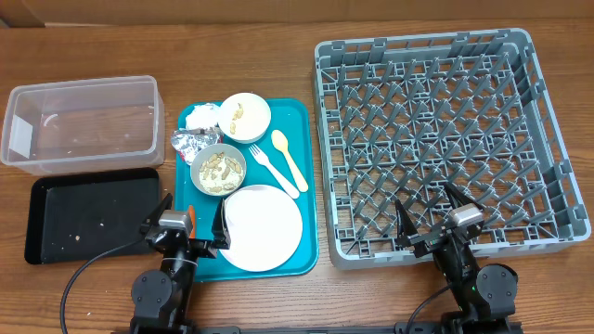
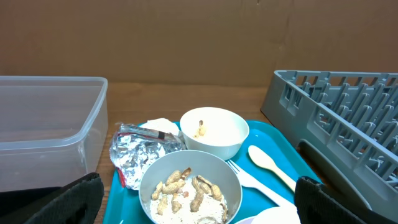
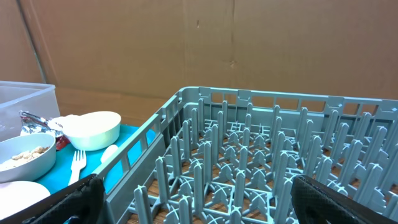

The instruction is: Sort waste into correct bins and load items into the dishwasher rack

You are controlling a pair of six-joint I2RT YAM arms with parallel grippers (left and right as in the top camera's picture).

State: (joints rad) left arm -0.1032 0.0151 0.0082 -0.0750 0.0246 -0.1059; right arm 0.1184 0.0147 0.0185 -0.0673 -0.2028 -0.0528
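A flat teal plastic tray (image 1: 299, 119) sits in the middle of the brown wooden table (image 1: 241, 46). Two round cream-white bowls stand on it. The bowl at the back (image 1: 245, 117) has a couple of small beige bits inside. The bowl in the middle (image 1: 218, 169) is filled with lumpy beige food scraps (image 1: 221, 171). A smooth, round, pale plate (image 1: 263, 227) lies flat at the front of the tray. A white plastic fork (image 1: 271, 165) and a pale yellow spoon (image 1: 290, 160) lie side by side on the right part of the tray. A crumpled white napkin (image 1: 200, 118) and a shiny crumpled foil wrapper (image 1: 190, 144) with a bit of red sit by the tray's left edge, just beside the bowls.

Left of the tray, a clear plastic tub (image 1: 83, 85) with see-through walls stands at the back. In front of it lies a shallow black tray (image 1: 111, 199) with a few tiny pale specks. Right of the tray stands a big grey plastic rack (image 1: 418, 39) with a criss-cross floor and upright pegs.

The left gripper (image 1: 190, 218) is at the tray's front left corner. Its fingers are spread wide and hold nothing. The plate is just beside one finger. The right gripper (image 1: 430, 211) is right of the tray, over the rack's front edge. Its fingers are spread wide too and hold nothing.
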